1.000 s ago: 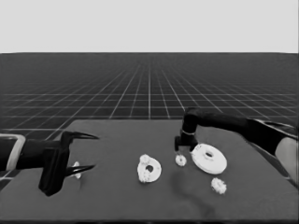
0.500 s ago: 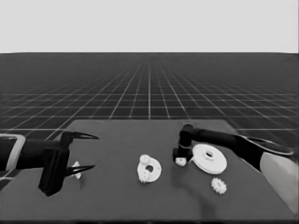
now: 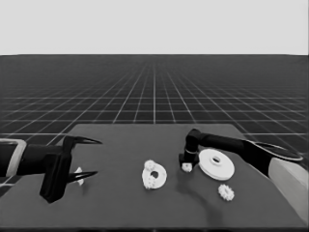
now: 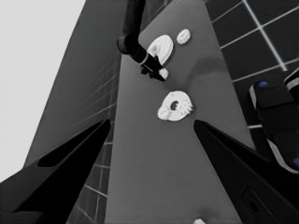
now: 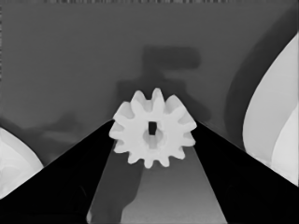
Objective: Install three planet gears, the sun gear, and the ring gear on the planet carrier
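Between right gripper [image 5: 152,140] fingers, toothed gear [image 5: 153,128] (white) — square-holed

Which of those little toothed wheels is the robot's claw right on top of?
The gear just left of the larger round part: the right gripper straddles it. Another gear lies alone nearer the front.

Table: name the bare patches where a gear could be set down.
Bare table runs between the waiting left gripper and the smaller round part, and along the far edge. It is crowded where the right gripper straddles a gear beside the larger round part, another gear nearby.
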Motion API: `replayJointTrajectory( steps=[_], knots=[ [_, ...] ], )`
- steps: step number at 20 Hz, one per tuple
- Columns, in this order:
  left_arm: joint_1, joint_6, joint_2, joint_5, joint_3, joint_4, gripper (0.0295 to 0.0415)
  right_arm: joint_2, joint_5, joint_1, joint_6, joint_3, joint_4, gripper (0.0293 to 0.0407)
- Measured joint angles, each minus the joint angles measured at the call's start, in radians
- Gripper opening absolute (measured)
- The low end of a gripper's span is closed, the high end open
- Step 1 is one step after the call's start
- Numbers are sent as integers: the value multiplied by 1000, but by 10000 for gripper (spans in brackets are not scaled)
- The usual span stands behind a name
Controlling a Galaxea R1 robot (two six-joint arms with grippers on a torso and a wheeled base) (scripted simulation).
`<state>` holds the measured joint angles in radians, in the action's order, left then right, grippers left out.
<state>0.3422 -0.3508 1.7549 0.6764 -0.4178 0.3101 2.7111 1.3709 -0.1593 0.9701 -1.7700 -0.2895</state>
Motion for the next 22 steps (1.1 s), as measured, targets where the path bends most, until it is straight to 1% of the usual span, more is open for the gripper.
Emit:
replayJointTrajectory(
  steps=[2, 3, 4, 5, 7, 12, 13, 15, 17, 22],
  knots=[
    [0, 0, 0, 0, 0, 0, 385, 0, 0, 0, 0, 0, 0, 312],
    [0, 0, 0, 0, 0, 0, 385, -35, 54, 59, 41, 89, 48, 312],
    [0, 0, 0, 0, 0, 0, 385, -50, 83, 112, 57, 125, 85, 312],
    [0, 0, 0, 0, 0, 0, 385, -55, 97, 143, 64, 139, 108, 312],
    [0, 0, 0, 0, 0, 0, 385, -58, 111, 170, 67, 148, 131, 312],
    [0, 0, 0, 0, 0, 0, 385, -59, 117, 181, 67, 149, 142, 312],
    [0, 0, 0, 0, 0, 0, 385, 8, 136, 176, 220, 213, 124, 312],
    [0, 0, 0, 0, 0, 0, 385, 138, 153, 170, 338, 226, 113, 312],
    [0, 0, 0, 0, 0, 0, 385, 186, 158, 168, 368, 211, 111, 312],
    [0, 0, 0, 0, 0, 0, 385, 207, 161, 167, 381, 199, 110, 312]
  ],
)
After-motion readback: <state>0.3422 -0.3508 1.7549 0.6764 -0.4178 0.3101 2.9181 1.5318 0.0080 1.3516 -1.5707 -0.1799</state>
